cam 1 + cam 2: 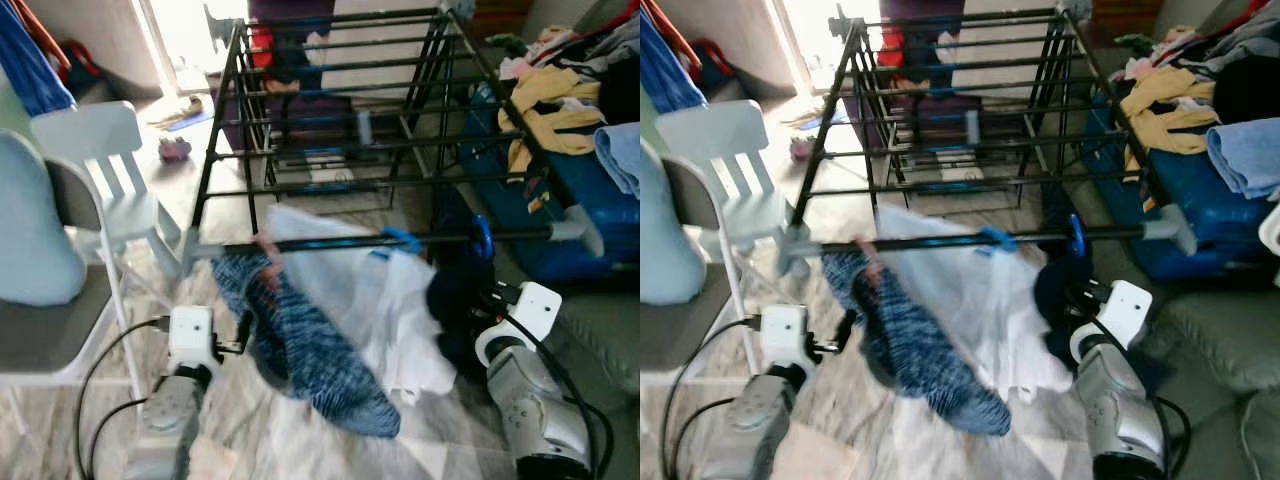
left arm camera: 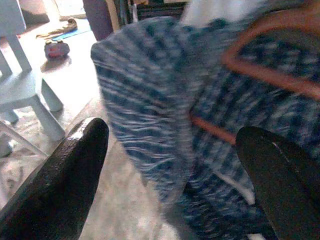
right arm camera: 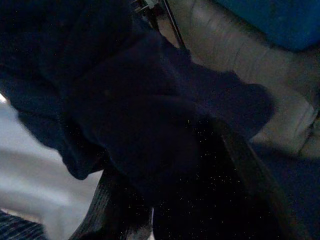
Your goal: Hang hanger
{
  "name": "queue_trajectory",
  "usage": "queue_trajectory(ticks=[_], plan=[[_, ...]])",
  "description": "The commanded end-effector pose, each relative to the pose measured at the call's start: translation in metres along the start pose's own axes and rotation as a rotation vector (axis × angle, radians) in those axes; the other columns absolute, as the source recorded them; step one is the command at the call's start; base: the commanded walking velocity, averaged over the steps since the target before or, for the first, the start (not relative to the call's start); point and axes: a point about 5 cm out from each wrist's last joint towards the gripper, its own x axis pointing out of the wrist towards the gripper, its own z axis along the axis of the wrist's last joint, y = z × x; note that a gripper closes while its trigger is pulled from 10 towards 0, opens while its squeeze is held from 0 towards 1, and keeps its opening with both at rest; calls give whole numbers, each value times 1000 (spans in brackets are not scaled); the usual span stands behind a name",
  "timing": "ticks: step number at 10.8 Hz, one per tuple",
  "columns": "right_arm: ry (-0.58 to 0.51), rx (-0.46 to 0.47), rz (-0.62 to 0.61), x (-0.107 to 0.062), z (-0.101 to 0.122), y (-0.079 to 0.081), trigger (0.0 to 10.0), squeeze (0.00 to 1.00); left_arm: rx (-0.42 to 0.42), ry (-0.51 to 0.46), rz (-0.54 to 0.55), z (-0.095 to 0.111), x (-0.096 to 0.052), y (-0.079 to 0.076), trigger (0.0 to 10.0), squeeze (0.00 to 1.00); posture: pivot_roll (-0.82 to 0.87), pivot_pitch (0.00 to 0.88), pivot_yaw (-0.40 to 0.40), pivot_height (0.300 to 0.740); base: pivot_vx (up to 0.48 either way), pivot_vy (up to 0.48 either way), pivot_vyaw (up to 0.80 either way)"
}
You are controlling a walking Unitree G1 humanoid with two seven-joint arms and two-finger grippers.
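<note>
A black drying rack (image 1: 330, 120) stands before me, its front rail (image 1: 330, 242) nearest. On that rail hang a blue checked shirt (image 1: 300, 340) on an orange hanger (image 2: 260, 70), a white shirt (image 1: 370, 300) on a blue hanger (image 1: 403, 238), and a dark navy garment (image 1: 455, 290) under a blue hook (image 1: 483, 238). My left gripper (image 2: 172, 135) is open, low beside the checked shirt's left side, with the cloth just ahead of its fingertips. My right gripper (image 1: 475, 325) is pushed into the dark garment, which wraps around it and hides most of it.
A white child's chair (image 1: 110, 160) and a grey folding chair (image 1: 40, 330) stand on the left. A blue box (image 1: 560, 200) piled with clothes is at the right, with a grey cushion (image 1: 1220, 330) below it. A pink toy (image 1: 175, 150) lies on the floor.
</note>
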Motion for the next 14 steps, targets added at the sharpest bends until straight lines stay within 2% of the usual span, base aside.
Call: queue_trajectory(ticks=[1, 4, 8, 9, 11, 14], plan=[[-8, 4, 14, 1, 2, 1, 10000, 0, 7, 19, 5, -2, -1, 2, 10000, 0, -131, 0, 46, 740, 0, 0, 0], [-5, 36, 14, 10, 13, 4, 10000, 0, 7, 36, 5, -3, 0, 1, 10000, 0, -130, 0, 46, 740, 0, 0, 0], [84, 146, -131, 33, 32, -7, 10000, 0, 10, 58, -4, -5, 1, 0, 10000, 0, -129, 0, 50, 740, 0, 0, 0], [155, 124, -188, 36, 27, -16, 10000, 0, 10, 64, -5, -6, 2, -1, 10000, 0, -129, 0, 49, 740, 0, 0, 0], [247, 130, -183, 36, 12, -22, 10000, 0, 10, 79, -8, -7, 1, -1, 10000, 0, -127, 0, 47, 740, 0, 0, 0], [290, 130, -170, 34, 0, -24, 10000, 0, 16, 88, -11, -8, 2, -1, 10000, 0, -128, 0, 50, 740, 0, 0, 0]])
